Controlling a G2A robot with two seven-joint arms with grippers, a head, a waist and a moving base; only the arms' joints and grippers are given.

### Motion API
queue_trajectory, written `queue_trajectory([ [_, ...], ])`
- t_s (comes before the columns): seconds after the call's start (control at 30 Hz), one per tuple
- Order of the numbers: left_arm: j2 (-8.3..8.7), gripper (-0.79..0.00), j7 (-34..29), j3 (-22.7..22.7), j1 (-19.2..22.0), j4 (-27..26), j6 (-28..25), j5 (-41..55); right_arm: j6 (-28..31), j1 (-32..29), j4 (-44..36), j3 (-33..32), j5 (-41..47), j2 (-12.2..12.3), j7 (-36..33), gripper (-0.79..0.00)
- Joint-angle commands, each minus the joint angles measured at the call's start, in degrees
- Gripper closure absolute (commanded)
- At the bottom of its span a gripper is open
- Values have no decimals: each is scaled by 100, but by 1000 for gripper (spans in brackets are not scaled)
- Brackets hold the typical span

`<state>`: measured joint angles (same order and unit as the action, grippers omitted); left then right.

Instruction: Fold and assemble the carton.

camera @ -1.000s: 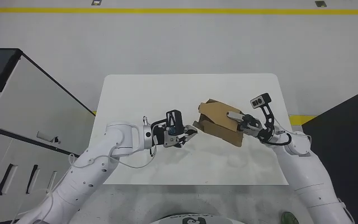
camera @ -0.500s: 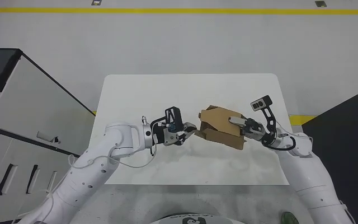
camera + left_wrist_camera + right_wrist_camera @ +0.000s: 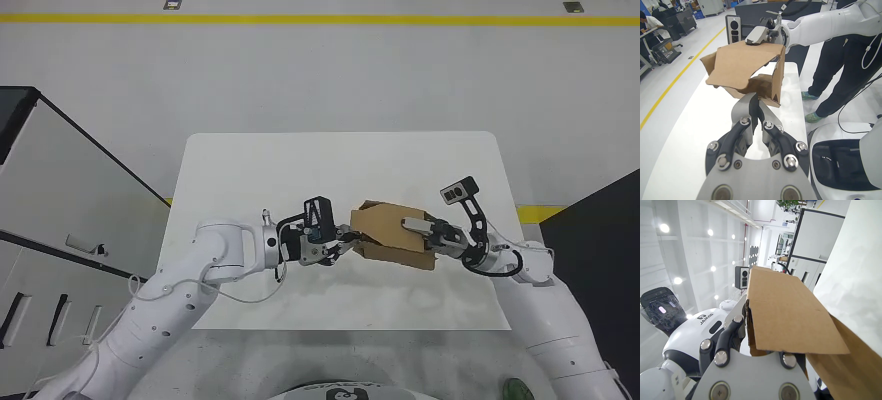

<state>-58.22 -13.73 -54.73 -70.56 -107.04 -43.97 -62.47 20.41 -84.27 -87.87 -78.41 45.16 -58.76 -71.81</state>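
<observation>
The white table [image 3: 250, 170] [image 3: 681, 123] carries nothing but the work going on over it. The carton [image 3: 385, 232] [image 3: 738, 62] [image 3: 783, 313] is brown card, partly opened into a loose sleeve, and it sits over the right-middle part of the table, between the two arms. In the left wrist view its broad top panel lies roughly level. One side wall hangs down from that panel, and a smaller flap is folded underneath. The carton looks lifted off the surface, though it is not clear whether its lowest corner touches.

The right gripper [image 3: 418, 226] [image 3: 753, 40] is clamped on the far edge of the top panel. One finger [image 3: 735, 313] lies against the outer face of the card, and the other is hidden behind it.

The left gripper [image 3: 343, 240] [image 3: 755, 98] is at the carton's near end, low down. Its fingers are pressed together, with their tips at the edge of the lower flap. Whether any card is pinched between them cannot be told.
</observation>
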Motion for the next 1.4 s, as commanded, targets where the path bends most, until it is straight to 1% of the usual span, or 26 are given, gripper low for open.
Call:
queue_trajectory([
  [0.0, 2, 0, -5, -9, -18, -14, -2, -3, -3, -8, -20, 14, -19, -3, -3, 0],
  [0.3, 20, 0, -8, -82, -117, -118, -68, -25, 39, -86, -132, -11, -77, -9, 97, 0],
  [0.53, 38, 0, -20, -165, -217, -204, -42, -48, 166, -238, -219, -123, -108, -17, 469, 0],
  [0.63, 57, 0, -48, -273, -288, -249, 54, -75, 197, -307, -233, -201, -164, -14, 628, 0],
  [0.87, 114, 0, -153, -526, -465, -532, 49, -69, 213, -424, -309, -352, -394, -1, 875, 0],
  [1.07, 101, 0, -253, -462, -451, -672, 97, -7, 262, -512, -409, -425, -577, 2, 1042, 0],
  [1.37, 52, 0, -390, -293, -309, -719, 219, 115, 361, -608, -541, -464, -699, 1, 1072, 0],
])
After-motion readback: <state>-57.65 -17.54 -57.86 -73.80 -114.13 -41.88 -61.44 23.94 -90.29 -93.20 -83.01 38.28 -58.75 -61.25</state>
